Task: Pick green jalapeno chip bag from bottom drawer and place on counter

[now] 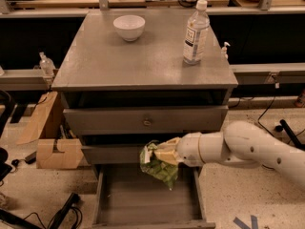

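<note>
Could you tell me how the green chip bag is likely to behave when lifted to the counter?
Probably floppy: the green jalapeno chip bag sags crumpled below the gripper, which holds it above the bottom drawer. Likely light, as one pinch near its top carries it; its glossy film may slip.

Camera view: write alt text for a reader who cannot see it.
The gripper, reaching in from the right edge, holds the green jalapeno chip bag above the open bottom drawer. A white bowl and a water bottle stand on the counter.
</note>
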You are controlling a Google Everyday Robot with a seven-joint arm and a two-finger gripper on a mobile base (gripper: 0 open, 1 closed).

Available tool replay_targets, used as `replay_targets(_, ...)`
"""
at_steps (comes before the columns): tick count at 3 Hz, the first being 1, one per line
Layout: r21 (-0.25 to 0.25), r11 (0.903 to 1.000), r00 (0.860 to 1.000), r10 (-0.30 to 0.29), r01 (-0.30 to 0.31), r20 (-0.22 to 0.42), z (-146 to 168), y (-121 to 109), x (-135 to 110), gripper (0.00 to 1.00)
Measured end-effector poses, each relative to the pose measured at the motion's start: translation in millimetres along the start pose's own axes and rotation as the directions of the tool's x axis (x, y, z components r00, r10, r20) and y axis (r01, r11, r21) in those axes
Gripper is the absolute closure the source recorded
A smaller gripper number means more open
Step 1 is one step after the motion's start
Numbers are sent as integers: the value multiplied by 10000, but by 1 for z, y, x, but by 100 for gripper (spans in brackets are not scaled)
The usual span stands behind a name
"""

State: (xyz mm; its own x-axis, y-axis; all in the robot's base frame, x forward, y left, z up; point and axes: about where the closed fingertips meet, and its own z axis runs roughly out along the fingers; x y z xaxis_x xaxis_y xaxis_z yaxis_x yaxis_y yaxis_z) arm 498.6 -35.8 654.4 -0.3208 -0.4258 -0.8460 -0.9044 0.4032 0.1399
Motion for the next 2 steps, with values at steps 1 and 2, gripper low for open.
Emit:
replay_targets(1, 330, 9992, 9992, -228, 238, -332, -15, -7, -70, 100)
replay_targets(2, 1163, 9910, 9961, -584, 657, -656, -45, -23, -171, 100)
